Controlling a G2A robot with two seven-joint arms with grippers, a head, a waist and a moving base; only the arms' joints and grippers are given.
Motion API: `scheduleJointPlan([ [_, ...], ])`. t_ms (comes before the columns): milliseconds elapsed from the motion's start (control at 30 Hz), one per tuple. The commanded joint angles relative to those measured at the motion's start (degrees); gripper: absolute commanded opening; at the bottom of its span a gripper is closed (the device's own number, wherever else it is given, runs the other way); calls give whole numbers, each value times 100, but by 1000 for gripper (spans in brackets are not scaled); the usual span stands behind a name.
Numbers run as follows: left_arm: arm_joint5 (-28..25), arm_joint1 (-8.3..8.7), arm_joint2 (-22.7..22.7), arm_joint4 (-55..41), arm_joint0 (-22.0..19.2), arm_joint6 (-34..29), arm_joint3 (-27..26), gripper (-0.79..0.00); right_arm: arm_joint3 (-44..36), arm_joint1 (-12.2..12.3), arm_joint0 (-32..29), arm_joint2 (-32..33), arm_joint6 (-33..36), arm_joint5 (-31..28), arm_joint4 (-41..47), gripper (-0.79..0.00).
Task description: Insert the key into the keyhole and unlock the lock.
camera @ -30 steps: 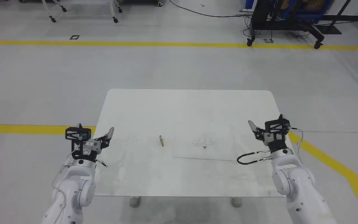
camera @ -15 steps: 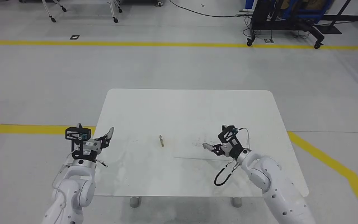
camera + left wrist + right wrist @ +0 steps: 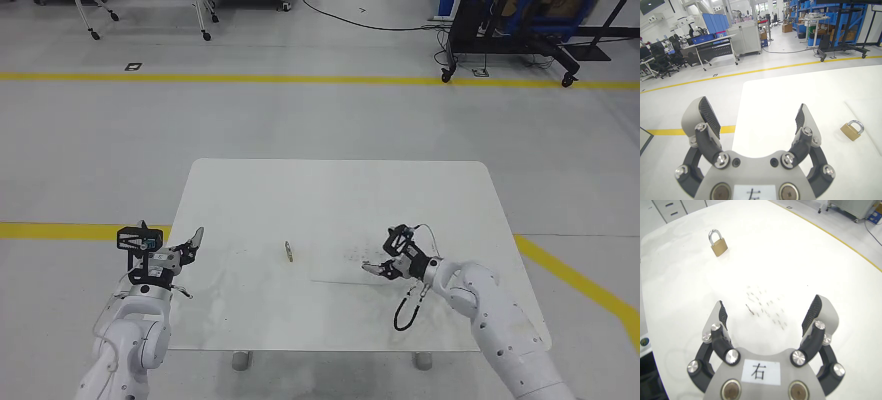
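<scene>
**Top view.** A white table (image 3: 330, 200) stands on a pale workshop floor crossed by yellow lines (image 3: 300, 77). The lock (image 3: 288, 250), a small brass padlock, stands upright near the table's middle, somewhat toward the near edge. The left gripper (image 3: 172, 240) hangs just off the left edge, about midway along it. The right gripper (image 3: 383, 256) is over the table, between the lock and the right edge.

**Left wrist view.** The left gripper's fingers are spread wide, with nothing between them. The lock rests well ahead and off to one side, its shackle seated in the body.

**Right wrist view.** The right gripper's fingers are likewise spread and empty. The key (image 3: 750, 309) lies on the table just ahead of them, within the span of the opening though closer to one finger, beside a patch of small dark scuffs (image 3: 770, 311). Its long axis runs roughly away from the gripper, slightly aslant, toward the lock farther on. The right arm is plainly the nearer to the key. The coming move likely requires it to descend and close across the key's narrow width.
</scene>
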Motion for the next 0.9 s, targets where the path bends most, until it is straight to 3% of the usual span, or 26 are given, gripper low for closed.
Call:
scheduleJointPlan([
  [0,0,0,0,0,0,0,0,0,171,18,157,-52,3,-321,-165,-108],
  [33,0,0,0,0,0,0,0,0,248,19,225,-95,0,-445,-185,-308],
  [67,0,0,0,0,0,0,0,0,313,19,295,-152,24,-560,-235,-409],
  [133,0,0,0,0,0,0,0,0,422,11,428,-302,126,-669,-392,-462],
  [333,0,0,0,0,0,0,0,0,667,-34,716,-663,102,-705,-646,-514],
  [400,0,0,0,0,0,0,0,0,737,-38,772,-716,16,-724,-674,-622],
  [433,0,0,0,0,0,0,0,0,767,-38,798,-734,-20,-730,-689,-785],
  [867,0,0,0,0,0,0,0,0,622,28,815,-910,-405,-881,-1160,-785],
])
